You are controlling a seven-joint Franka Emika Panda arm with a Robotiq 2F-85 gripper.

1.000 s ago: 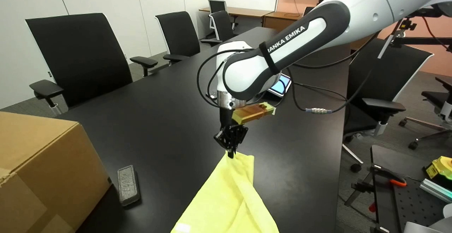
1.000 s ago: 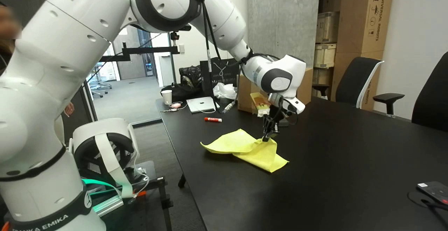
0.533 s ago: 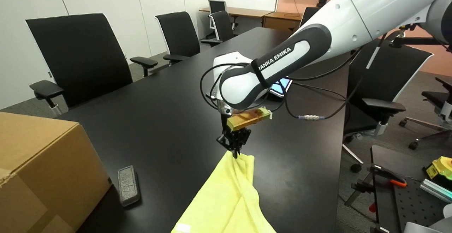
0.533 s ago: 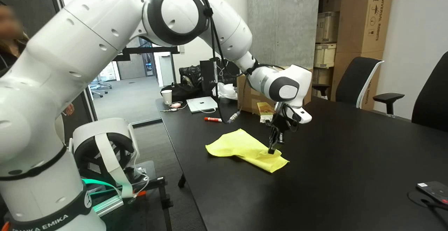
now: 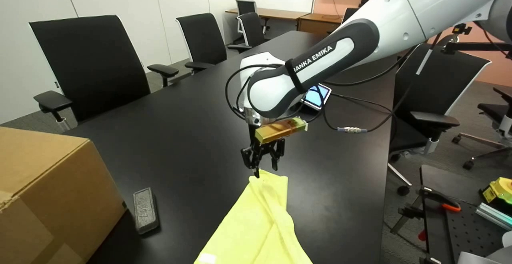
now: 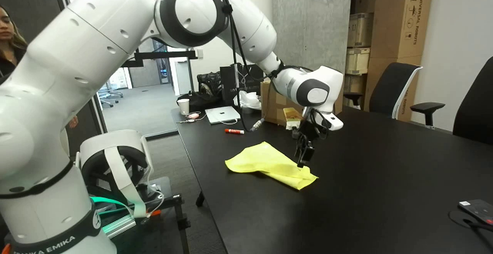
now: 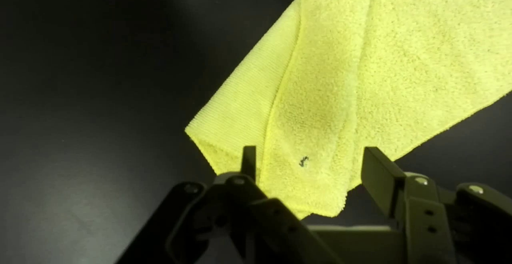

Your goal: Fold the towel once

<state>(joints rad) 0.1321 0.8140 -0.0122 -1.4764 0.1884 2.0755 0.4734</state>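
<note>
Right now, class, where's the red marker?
In an exterior view, just left of centre, the red marker lies on the black table between the silver laptop and yellow towel.

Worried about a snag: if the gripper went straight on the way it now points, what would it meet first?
Most likely the towel, lying beneath the open gripper, though any gap between them is hard to judge.

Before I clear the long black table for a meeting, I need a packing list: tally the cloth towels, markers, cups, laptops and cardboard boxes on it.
Pale yellow cloth towel, partly folded over: 1
Red cylindrical marker with a white end: 1
White round cup: 1
Flat silver closed laptop: 1
Brown square-cornered cardboard box: 1
Total: 5
</note>
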